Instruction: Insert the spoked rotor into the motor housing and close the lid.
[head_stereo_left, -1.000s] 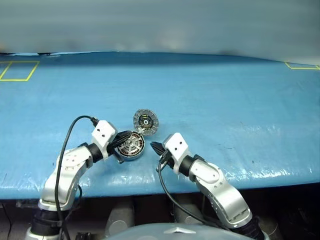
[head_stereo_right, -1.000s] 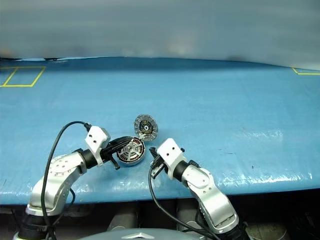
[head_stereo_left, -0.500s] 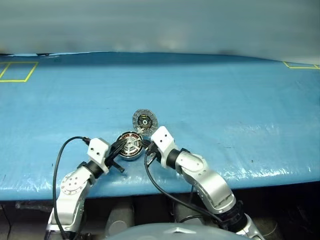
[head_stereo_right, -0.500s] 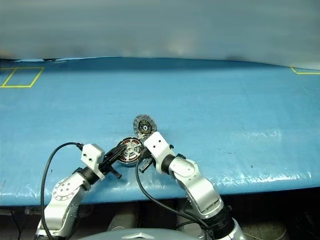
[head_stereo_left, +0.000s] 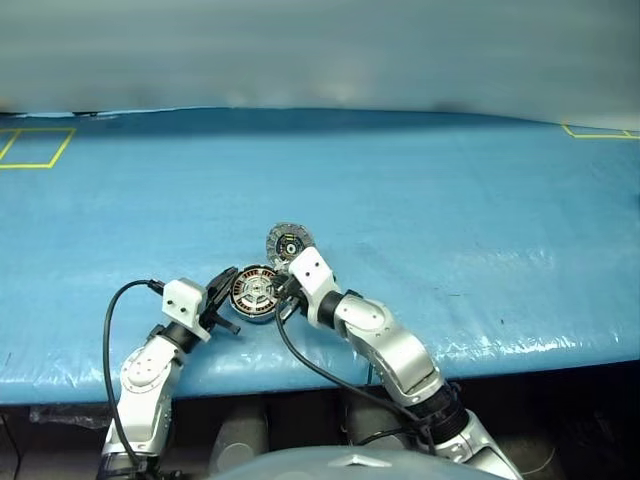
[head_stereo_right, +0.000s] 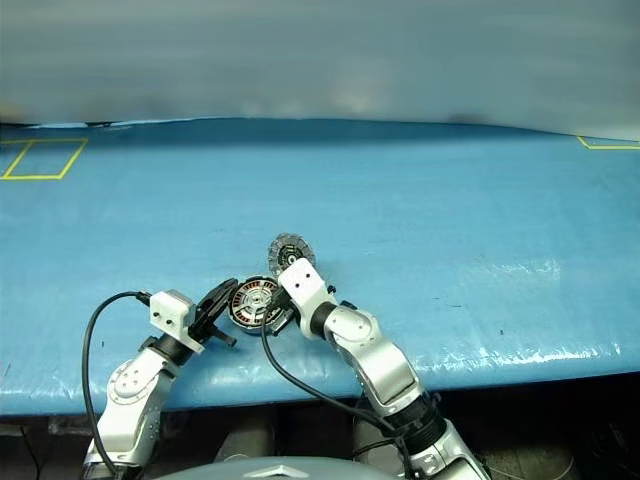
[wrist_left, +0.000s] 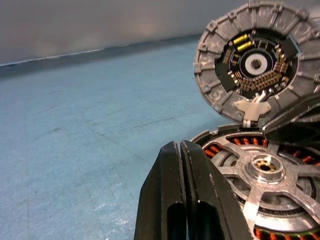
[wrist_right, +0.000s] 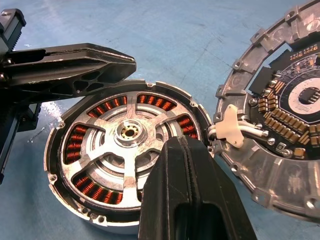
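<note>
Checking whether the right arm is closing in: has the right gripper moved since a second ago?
Yes. The right gripper has moved left, from apart to right beside the motor housing, just below the open lid.

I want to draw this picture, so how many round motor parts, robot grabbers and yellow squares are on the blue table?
Round motor parts: 2, the motor housing with the spoked rotor sitting in it, and the lid standing open.
Robot grabbers: 2, the left gripper and the right gripper, both shut.
Yellow squares: 2, one whole, one cut off.
Total: 6
</note>
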